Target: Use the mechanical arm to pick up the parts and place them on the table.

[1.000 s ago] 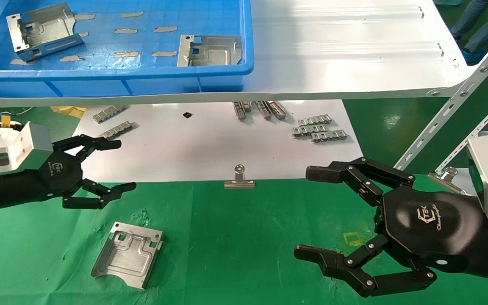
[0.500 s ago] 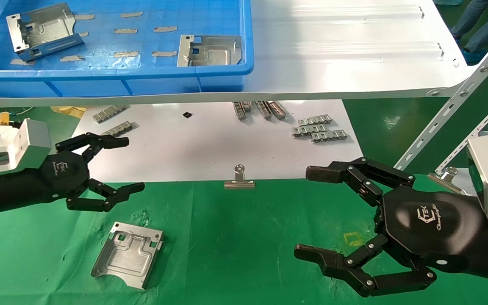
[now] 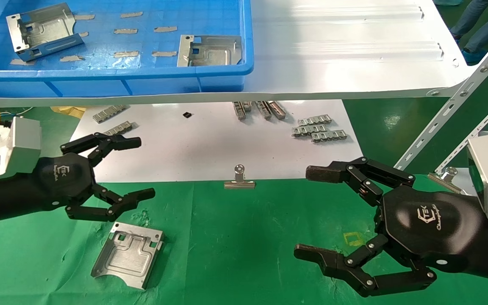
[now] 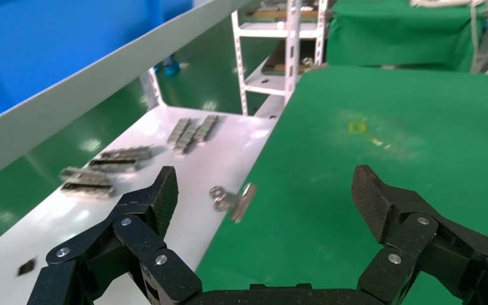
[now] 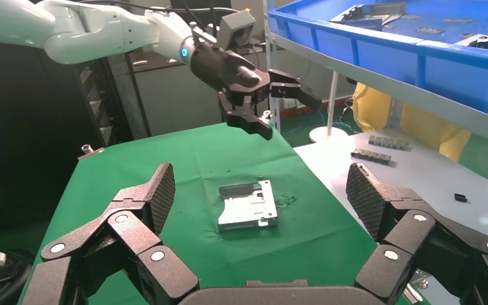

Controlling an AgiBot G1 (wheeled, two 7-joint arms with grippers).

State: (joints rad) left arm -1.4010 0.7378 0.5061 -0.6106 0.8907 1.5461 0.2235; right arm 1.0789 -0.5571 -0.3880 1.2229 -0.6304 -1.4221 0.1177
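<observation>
1 part (image 3: 128, 254) lies flat on the green table (image 3: 244, 237), near the front edge toward the left corner, its curved notch facing the front edge. 2 more parts lie in the blue bin (image 3: 142, 82) on the white shelf (image 3: 345, 55) along the back: 1 (image 3: 42, 30) at the bin's back left, tilted, and 1 (image 3: 210, 51) against the bin's front right wall.

The left gripper (image 3: 136, 169) hangs just above and behind the part on the table, fingers spread wide and holding nothing; it is clear of the plate. The left wrist view shows only cloth, the white sheet (image 3: 210, 144) and a binder clip (image 3: 239, 180) between its fingers (image 4: 159, 197). The right gripper (image 3: 311, 214) hovers over the table near the right edge, also spread wide and empty, apparently idle.

By my reading, the step in hand is the left gripper's approach to grasp the plate on the table. A move into the bin would call for lifting the left hand high enough to clear the shelf's front lip and the bin wall, then reaching down inside. The plate by the front right wall looks harder to get fingers under, being flat and pressed near the wall; the tilted one offers a raised rim to pinch.
</observation>
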